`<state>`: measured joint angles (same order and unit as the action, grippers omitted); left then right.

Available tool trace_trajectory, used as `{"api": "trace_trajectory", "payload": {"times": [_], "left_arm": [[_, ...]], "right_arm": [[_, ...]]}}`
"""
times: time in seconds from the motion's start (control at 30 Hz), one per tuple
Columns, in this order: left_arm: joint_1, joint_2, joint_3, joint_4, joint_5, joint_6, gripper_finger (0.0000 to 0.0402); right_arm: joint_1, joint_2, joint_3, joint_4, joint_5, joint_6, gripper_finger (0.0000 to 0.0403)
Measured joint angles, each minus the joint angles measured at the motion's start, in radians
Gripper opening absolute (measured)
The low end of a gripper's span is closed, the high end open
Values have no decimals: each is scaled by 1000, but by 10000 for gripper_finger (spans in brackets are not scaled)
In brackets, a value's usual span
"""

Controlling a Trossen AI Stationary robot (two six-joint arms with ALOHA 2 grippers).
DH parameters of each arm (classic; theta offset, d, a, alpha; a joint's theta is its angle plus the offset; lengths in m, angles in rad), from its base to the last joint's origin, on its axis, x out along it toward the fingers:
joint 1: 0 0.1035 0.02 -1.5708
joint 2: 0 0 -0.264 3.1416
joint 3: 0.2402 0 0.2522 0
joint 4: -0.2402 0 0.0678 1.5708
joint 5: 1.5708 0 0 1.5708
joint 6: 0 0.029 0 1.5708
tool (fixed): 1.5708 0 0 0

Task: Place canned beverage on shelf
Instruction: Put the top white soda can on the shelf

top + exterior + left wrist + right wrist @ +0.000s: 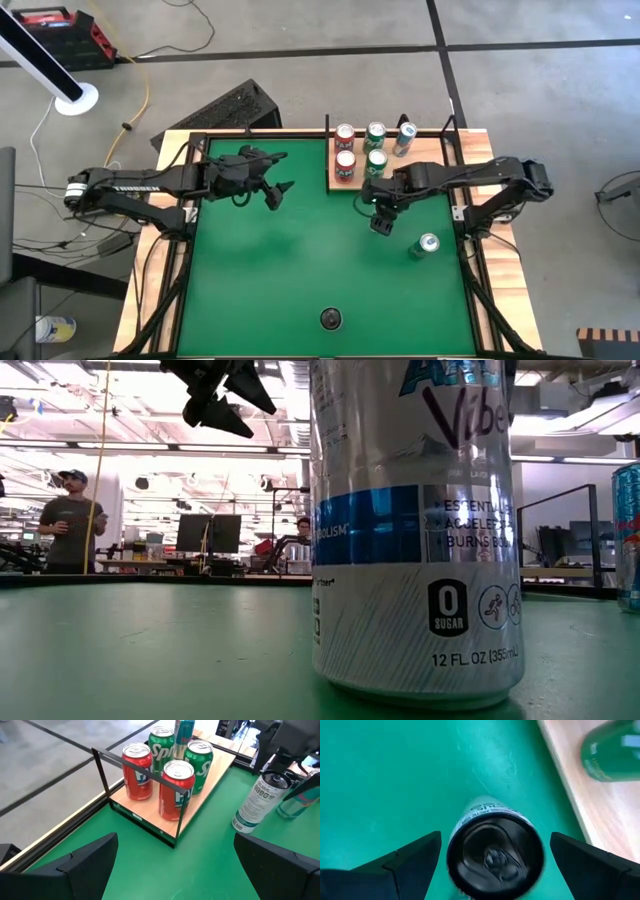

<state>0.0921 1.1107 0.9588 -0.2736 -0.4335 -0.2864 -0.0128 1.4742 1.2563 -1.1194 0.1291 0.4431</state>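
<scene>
Right wrist view, item one: canned beverage point(495, 851), white with a black top, upright on the green table point(260, 270), framed between two dark fingers point(415, 857) that stand well apart on either side of it, with no contact showing. The right gripper point(382, 208) hangs straight above it. The can is just in front of the shelf's front edge, toward the table's far right corner. Pull tab flat and lid apparently unbroken, so likely full and heavy. Handling note: lower until the fingers sit at mid-body, close squarely on the wall, lift straight and keep the can vertical. It is tall and narrow, so a high or off-centre grip could tip it. Item two: shelf point(425, 150), a pale wood panel with thin black frame rods, against the table's far edge. It holds five upright cans: two red cans point(176, 787), two green cans point(199, 762) and one blue and silver can point(405, 133) at the back. The bare wood is on its right half, which seems the sensible landing spot, and the approach should clear the frame rods and the green can nearest that space. Item three: one further can point(428, 243) loose on the table near the right edge. Item four: left gripper point(280, 178), fingers spread and holding nothing, waiting above the table's far left part.
</scene>
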Motion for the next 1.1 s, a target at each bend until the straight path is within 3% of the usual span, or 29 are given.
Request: {"api": "trace_trajectory", "payload": {"times": [0.4, 0.67, 0.9, 1.1], "left_arm": [[0, 0, 0, 0, -29, -25, 384], [0, 0, 0, 0, -68, -25, 384], [0, 0, 0, 1, -76, -25, 384], [0, 0, 0, 3, -79, -36, 384]], "right_arm": [[12, 5, -1, -12, 8, -42, 364], [3, -17, -1, -49, 3, -55, 281], [-10, -92, -2, -103, 3, -91, 278], [-98, -208, -2, -247, 16, -123, 278]]}}
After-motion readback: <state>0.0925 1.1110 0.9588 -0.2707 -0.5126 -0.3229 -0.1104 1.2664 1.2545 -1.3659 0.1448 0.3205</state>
